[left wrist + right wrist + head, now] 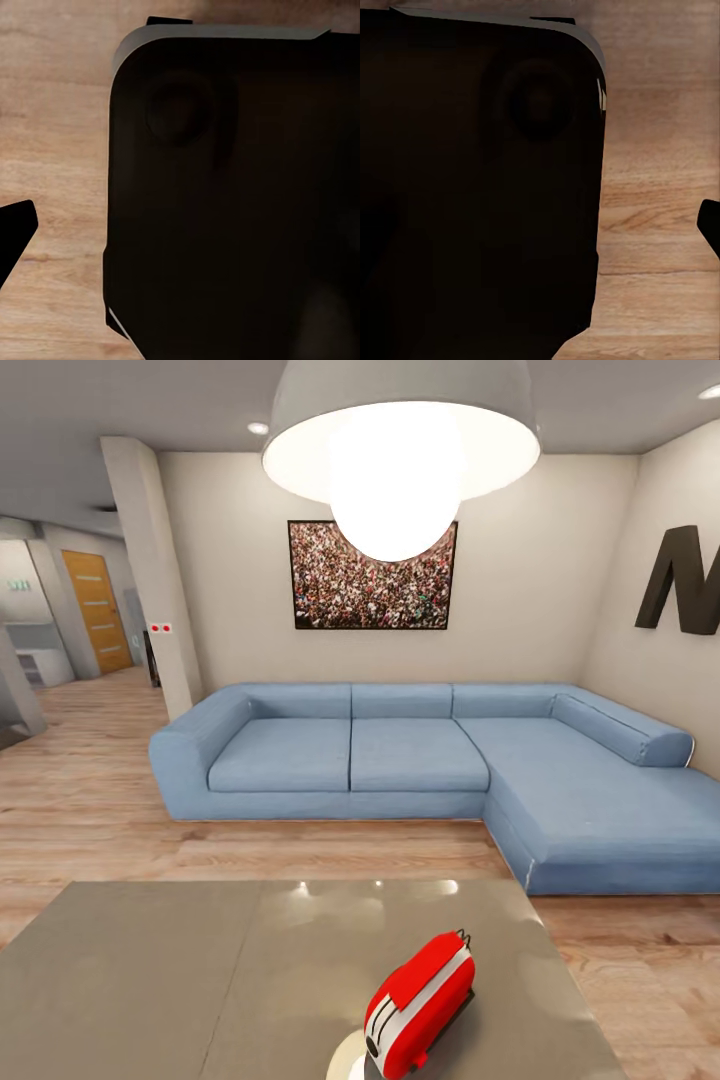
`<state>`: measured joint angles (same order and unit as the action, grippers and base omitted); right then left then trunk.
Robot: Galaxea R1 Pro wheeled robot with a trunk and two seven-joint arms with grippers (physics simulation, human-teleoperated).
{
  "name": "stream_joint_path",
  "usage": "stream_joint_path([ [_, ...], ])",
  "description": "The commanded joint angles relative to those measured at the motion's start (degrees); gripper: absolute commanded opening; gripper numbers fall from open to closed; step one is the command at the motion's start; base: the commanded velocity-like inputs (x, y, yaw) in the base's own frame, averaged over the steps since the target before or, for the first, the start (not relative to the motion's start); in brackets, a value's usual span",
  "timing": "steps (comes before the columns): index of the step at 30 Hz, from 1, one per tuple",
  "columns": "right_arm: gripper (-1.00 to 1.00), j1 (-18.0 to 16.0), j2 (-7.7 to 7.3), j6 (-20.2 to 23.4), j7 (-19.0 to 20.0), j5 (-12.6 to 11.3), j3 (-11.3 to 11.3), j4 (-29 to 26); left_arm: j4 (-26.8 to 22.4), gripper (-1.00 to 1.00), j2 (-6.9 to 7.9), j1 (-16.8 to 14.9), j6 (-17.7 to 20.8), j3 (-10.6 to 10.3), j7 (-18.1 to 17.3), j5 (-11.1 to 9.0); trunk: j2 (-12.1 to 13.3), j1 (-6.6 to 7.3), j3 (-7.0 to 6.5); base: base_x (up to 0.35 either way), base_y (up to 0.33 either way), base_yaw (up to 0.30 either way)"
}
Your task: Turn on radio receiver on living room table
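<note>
Red and white, the radio point(420, 1005) sits at the near right of the grey table point(180, 970), tilted so its red handle strip runs up and away toward the far right, its white-trimmed end facing the head camera. Part of a pale round shape shows just beside its near end — what it is cannot be told. Beyond the table's far edge lie wood floor point(90, 810) and a blue corner sofa point(420, 755) against the far wall, under a framed crowd picture point(372, 582), with a white dome lamp point(400, 435) hanging in the foreground.

Both wrist views look down past a dark rounded body point(232, 202) to plank flooring point(660, 225); whether either gripper is wide or narrow cannot be told from them.

By its look the radio is a small, light, hard-shelled thing with smooth sides — likely to slide or tip on the glossy top if pushed off-centre. The task seems barely begun: no arm is near the set. A press on its control, wherever that proves to be, would best be light and square, perhaps steadied at the handle strip or across the narrow body.
</note>
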<state>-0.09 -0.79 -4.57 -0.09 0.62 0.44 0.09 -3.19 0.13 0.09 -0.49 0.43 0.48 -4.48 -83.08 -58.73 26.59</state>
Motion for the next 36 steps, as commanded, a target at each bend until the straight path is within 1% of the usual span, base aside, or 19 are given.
stream_joint_path([
  [1, 1.0, 0.0, 0.0, 0.0, 0.0, -0.02, 0.0, 0.0, -0.01, 1.0, 0.01, 0.0, -0.01, 0.0, -0.01, 0.0, 0.0, 0.0, 0.0, 0.009, 0.0, 0.0],
  [16, 1.0, 0.0, 0.0, 0.0, 0.0, 0.0, 0.0, 0.0, -0.06, 1.0, -0.03, 0.0, -0.03, 0.01, -0.04, 0.0, 0.0, 0.0, 0.0, 0.002, 0.0, 0.0],
  [36, 1.0, 0.0, -0.04, 0.01, 0.0, -0.07, -0.05, 0.0, 0.03, 1.0, 0.05, 0.0, 0.32, -0.07, -0.26, 0.06, 8.02, 4.39, -3.59, 0.0, 0.0, 0.0],
])
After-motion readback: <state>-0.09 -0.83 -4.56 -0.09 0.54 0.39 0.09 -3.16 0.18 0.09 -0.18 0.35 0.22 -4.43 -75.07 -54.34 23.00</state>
